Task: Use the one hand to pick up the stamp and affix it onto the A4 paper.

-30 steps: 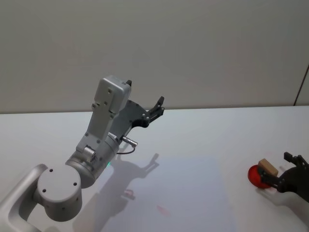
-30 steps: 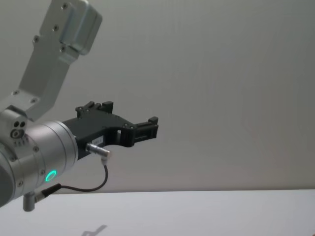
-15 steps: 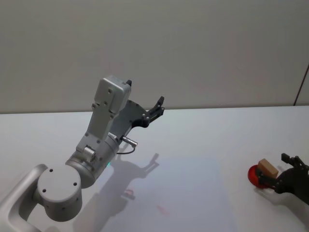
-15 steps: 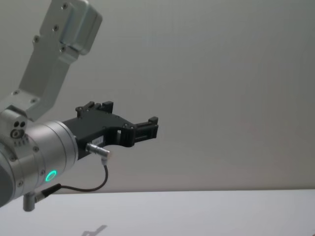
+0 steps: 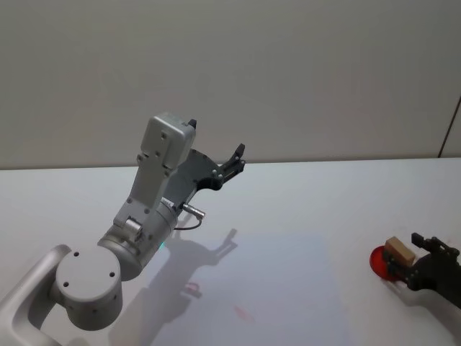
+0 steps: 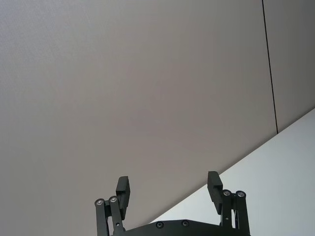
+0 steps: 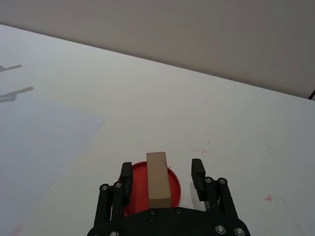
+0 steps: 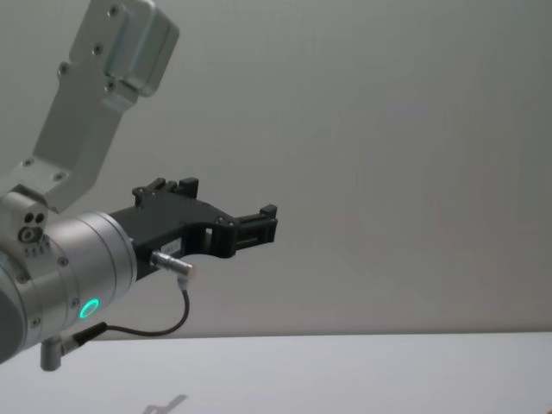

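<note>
The stamp (image 5: pixel 397 250), a wooden block standing on a round red base, sits on the white table at the right; it also shows as the stamp (image 7: pixel 158 178) in the right wrist view. My right gripper (image 5: pixel 412 258), the black hand, is open, and in the right wrist view this gripper (image 7: pixel 162 172) has one finger on each side of the block, slightly apart from it. The A4 paper (image 5: pixel 274 288) lies flat to the stamp's left, seen again as the paper (image 7: pixel 39 142). My left gripper (image 5: pixel 235 161) is raised high at the left, open and holding nothing.
The left arm's silver body (image 5: pixel 144 223) rises over the table's left part, with the left gripper (image 8: pixel 263 222) held in the air. Faint red marks (image 5: pixel 193 289) lie on the paper. Small red smudges (image 7: pixel 203 149) dot the table near the stamp.
My right gripper has slid left toward the stamp, so its fingers now flank the wooden block. The stamp and the left arm have not moved.
</note>
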Robot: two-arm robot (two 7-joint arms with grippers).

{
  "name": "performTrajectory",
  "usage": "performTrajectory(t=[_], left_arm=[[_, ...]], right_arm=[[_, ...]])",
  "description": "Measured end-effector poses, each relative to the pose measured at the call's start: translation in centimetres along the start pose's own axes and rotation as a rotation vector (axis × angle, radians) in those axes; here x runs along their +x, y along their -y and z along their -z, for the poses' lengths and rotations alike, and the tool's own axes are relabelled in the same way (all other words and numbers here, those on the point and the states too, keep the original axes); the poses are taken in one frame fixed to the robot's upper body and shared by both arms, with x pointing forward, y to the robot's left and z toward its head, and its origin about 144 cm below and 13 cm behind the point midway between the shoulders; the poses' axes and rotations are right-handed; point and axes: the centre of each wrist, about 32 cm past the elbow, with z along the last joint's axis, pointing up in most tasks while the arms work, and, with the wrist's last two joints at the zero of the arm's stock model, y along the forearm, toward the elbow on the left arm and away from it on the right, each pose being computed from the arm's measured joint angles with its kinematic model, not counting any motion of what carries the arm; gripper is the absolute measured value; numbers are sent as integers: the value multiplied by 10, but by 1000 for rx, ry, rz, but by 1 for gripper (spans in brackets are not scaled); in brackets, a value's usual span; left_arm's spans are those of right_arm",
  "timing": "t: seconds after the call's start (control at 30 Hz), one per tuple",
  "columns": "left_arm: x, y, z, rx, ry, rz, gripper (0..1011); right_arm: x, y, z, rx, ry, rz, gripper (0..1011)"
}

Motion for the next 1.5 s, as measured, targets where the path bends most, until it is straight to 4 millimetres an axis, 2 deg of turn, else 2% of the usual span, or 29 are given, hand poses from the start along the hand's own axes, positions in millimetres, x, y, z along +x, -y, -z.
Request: performTrajectory(t=[0.17, 0.2, 0.3, 0.33, 0.57, 1.03, 1.5], left_arm=[[0, 0, 0, 0, 0, 0, 1001], [0, 0, 0, 0, 0, 0, 1001], [0, 0, 0, 0, 0, 0, 1001], [0, 0, 0, 0, 0, 0, 1001], [0, 0, 0, 0, 0, 0, 1001], [0, 0, 0, 0, 0, 0, 1001], [0, 0, 0, 0, 0, 0, 1001]], right_arm=[[0, 0, 0, -2, 0, 1, 616], [0, 0, 0, -3, -1, 1, 549], [0, 0, 0, -3, -1, 1, 490], [0, 0, 0, -3, -1, 2, 427], [0, 0, 0, -3, -4, 2, 225], [-3, 0, -8, 37, -30, -20, 219], [-20, 2, -34, 135, -73, -129, 219]])
